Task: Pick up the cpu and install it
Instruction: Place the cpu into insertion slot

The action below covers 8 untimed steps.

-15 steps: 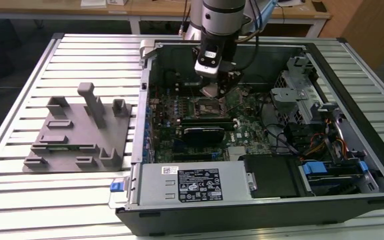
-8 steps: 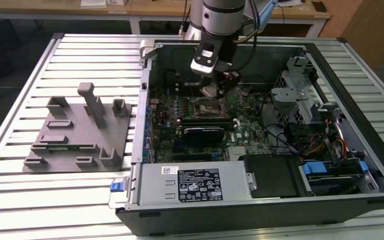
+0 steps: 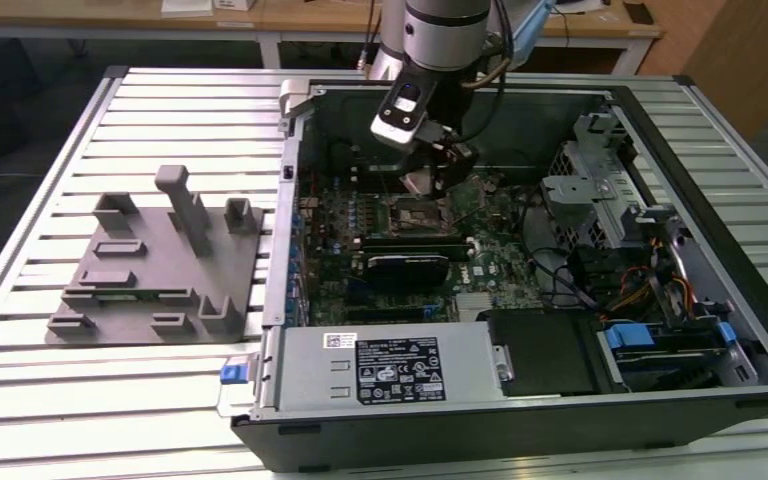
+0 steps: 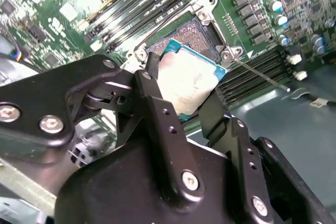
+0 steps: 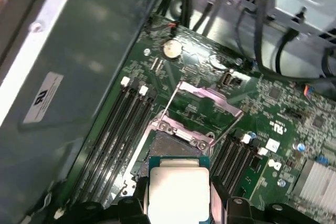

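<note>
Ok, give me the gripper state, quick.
Gripper: jaws shut on the cpu, held over the socket.

Black, screw-studded claw (image 4: 185, 92); silver-grey arm (image 3: 444, 30)

A black open computer box (image 3: 518, 425) lies on the silver slatted table (image 3: 37, 400). A grey plastic block with pegs (image 3: 151, 265) sits beside it, toward the table's edge at the exterior view's left. A silver power box (image 3: 344, 385) sits inside the computer box.
</note>
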Motion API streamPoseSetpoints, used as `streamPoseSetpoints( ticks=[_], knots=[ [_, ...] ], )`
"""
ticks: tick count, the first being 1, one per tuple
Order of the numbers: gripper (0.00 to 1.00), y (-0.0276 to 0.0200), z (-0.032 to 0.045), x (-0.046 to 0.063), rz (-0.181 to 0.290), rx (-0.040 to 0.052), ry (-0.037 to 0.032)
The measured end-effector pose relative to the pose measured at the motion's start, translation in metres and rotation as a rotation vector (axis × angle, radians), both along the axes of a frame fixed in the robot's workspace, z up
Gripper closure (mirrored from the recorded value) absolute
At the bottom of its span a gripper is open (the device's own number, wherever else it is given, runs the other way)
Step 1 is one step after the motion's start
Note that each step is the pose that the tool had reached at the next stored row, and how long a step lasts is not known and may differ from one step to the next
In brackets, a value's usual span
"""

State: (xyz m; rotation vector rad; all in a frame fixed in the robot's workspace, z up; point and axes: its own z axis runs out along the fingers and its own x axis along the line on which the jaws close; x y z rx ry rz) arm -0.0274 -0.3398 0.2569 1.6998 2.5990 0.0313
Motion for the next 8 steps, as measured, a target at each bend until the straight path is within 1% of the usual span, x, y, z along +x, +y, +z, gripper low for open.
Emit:
streamPoseSetpoints(
  ticks=[8],
  knots=[
    [0.46,0.0000,-0.0004,0.0000,-0.121,0.0001,-0.0001]
  ],
)
